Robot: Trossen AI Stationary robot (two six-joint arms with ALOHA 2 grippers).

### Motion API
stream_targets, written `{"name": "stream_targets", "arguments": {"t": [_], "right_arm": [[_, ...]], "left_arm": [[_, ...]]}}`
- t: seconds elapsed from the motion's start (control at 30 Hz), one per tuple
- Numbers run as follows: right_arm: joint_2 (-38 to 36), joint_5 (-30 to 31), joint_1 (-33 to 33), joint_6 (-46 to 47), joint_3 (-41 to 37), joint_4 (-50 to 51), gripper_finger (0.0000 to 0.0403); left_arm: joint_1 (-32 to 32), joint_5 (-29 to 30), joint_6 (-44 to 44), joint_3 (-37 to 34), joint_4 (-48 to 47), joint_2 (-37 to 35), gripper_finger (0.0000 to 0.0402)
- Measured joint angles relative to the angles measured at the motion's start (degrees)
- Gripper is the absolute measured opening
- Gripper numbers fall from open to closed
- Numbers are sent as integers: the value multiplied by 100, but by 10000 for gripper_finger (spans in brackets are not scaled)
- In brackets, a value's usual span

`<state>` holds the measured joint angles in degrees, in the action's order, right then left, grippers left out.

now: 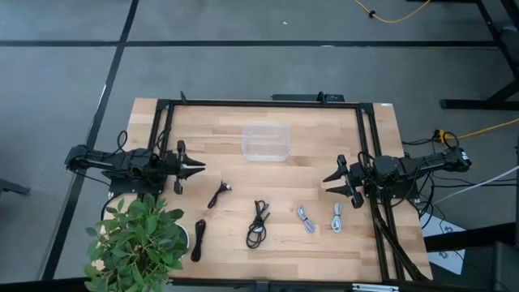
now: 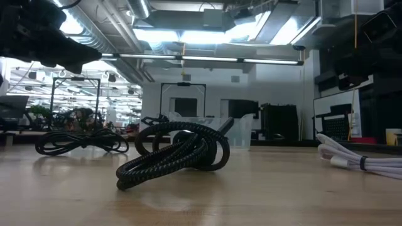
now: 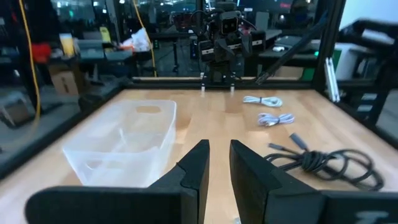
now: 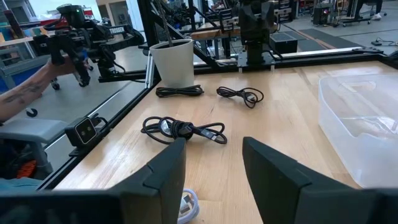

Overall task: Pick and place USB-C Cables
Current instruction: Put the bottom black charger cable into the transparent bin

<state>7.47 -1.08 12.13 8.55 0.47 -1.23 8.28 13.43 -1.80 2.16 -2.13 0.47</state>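
Note:
Five USB-C cables lie in a row along the near half of the table. Three are black: one, one by the plant pot, and a looser coil. A grey one and a white one lie to the right. The low view shows the black coil closest and a white bundle at the right. My left gripper hovers slightly open at the table's left, my right gripper hovers open at its right. Neither touches a cable.
A clear plastic bin stands at the middle of the table toward the far edge. A potted plant sits at the near left corner. A black frame runs around the table. A person's arm shows beyond the table.

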Motion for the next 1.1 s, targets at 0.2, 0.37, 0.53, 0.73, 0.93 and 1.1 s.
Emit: {"name": "stream_targets", "arguments": {"t": [0.2,0.37,0.53,0.73,0.93,1.1], "right_arm": [[2,-1,2,1,0,0,164],[1,-1,-1,-1,0,0,164],[1,2,0,-1,0,0,164],[-1,-1,-1,-1,0,0,164],[1,1,-1,1,0,0,164],[2,1,1,16,0,-29,164]], "left_arm": [[-1,0,-5,-3,15,0,57],[0,-30,1,-3,42,0,57],[1,-157,527,-5,274,0,57],[-1,289,495,-5,680,0,57],[-1,702,408,-5,833,0,57],[-1,555,1178,-5,906,0,57]]}}
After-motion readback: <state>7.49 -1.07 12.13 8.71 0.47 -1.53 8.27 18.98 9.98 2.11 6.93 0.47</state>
